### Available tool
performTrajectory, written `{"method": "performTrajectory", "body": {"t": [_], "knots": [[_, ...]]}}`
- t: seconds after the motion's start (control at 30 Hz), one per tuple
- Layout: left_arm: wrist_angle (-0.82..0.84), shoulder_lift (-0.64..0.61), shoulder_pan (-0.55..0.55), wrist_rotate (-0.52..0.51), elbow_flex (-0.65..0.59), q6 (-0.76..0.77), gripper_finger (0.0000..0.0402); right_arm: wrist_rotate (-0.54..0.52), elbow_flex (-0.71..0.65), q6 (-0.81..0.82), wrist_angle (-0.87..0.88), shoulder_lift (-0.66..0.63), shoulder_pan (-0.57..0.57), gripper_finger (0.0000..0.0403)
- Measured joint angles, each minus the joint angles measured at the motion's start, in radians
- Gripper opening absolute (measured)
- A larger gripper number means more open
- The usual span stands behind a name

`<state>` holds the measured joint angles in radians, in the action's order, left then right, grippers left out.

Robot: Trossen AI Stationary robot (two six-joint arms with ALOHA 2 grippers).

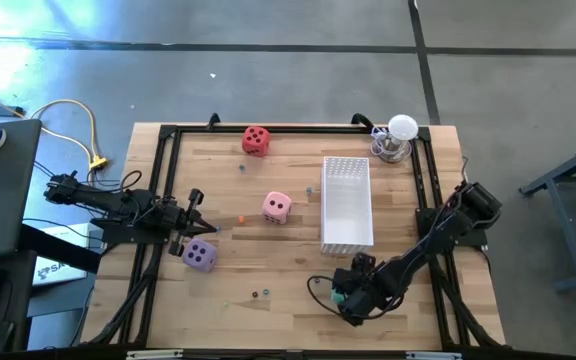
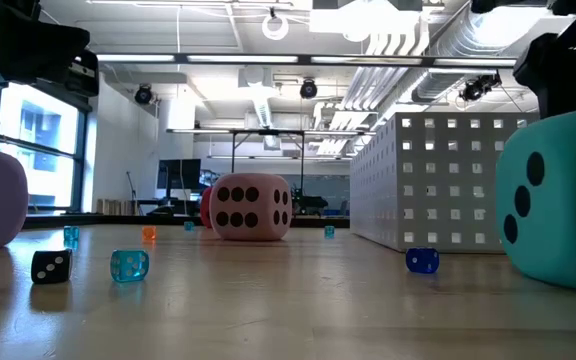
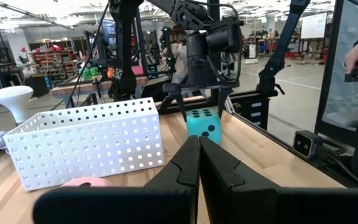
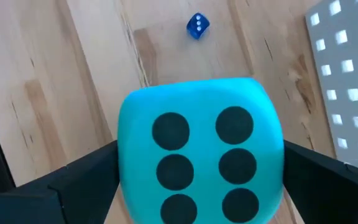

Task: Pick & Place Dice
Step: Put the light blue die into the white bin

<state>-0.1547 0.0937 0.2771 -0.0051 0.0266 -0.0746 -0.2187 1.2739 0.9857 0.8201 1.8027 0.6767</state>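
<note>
The green die point(image 4: 201, 158) sits on the table near its near edge, six pips up, with my right gripper point(image 1: 346, 296) over it and open. It also shows in the low view point(image 2: 558, 200) and left wrist view point(image 3: 202, 124). The pink die point(image 1: 277, 207) rests mid-table, the red die point(image 1: 256, 140) by the far edge, and the purple die point(image 1: 200, 256) at the left. My left gripper point(image 3: 197, 163) hovers shut just beyond the purple die, touching nothing. My right gripper holds its two fingers apart over the green die, one finger point(image 4: 86, 180) toward the die's one side wall point(image 4: 126, 168) and the other toward the opposite wall point(image 4: 277, 165). The fingers come from above, pointing down. The die stands level, its underside on the table.
A white perforated basket point(image 1: 347, 203) stands right of centre, just beyond the green die. A small white lamp point(image 1: 401, 135) sits at the far right corner. Tiny black point(image 2: 51, 265), cyan point(image 2: 129, 265) and blue point(image 2: 422, 260) beads lie scattered on the wood. A black frame point(image 1: 168, 135) borders the table.
</note>
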Motion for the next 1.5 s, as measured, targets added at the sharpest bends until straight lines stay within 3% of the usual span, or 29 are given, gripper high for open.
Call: {"method": "performTrajectory", "body": {"t": [0.47,0.83,1.23,1.5], "knots": [[-0.003,0.000,0.000,0.000,0.000,0.000,0.0000,-0.049,0.001,0.020,-0.057,0.017,0.011,0.0393],[-0.003,0.000,0.000,0.000,0.000,0.007,0.0000,-0.099,0.003,0.129,-0.076,0.044,0.031,0.0391],[-0.003,0.000,0.000,0.000,0.000,0.008,0.0000,-0.055,0.005,0.182,-0.073,0.073,0.027,0.0348],[-0.003,0.000,0.000,0.000,0.000,-0.003,0.0000,-0.043,0.001,0.183,-0.044,0.027,0.027,0.0344]]}}
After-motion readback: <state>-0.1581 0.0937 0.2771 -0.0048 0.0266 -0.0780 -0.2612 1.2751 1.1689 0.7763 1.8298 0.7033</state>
